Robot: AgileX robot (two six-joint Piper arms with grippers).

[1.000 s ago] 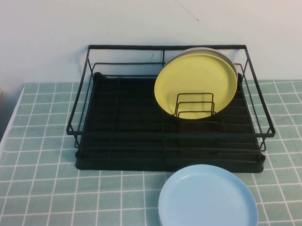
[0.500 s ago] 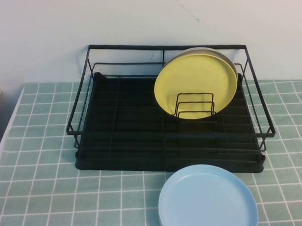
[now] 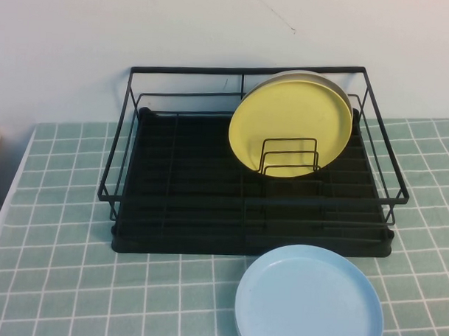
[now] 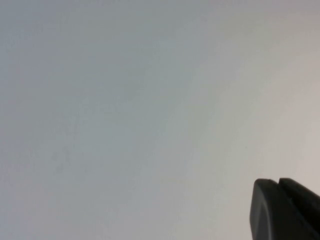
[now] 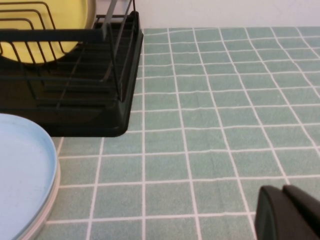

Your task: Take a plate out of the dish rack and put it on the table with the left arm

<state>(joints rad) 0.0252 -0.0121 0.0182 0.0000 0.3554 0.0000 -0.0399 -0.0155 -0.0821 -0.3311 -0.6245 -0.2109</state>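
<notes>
The yellow plate (image 3: 291, 126) stands on edge in the black wire dish rack (image 3: 179, 188), leaning against upright dividers at the rack's back right, with a grey-white plate (image 3: 316, 74) right behind it. The plate also shows in the right wrist view (image 5: 47, 27). Neither arm shows in the high view. My left gripper (image 4: 278, 182) is shut and empty, facing a plain pale surface, away from the rack. My right gripper (image 5: 281, 189) is shut and empty, low over the green tiled table (image 5: 210, 125), to the right of the rack (image 5: 90, 95).
A light blue plate (image 3: 310, 300) lies flat on the table (image 3: 58, 280) just in front of the rack's right half; it also shows in the right wrist view (image 5: 22, 175). A white wall stands behind the rack. The table's left edge runs at the far left.
</notes>
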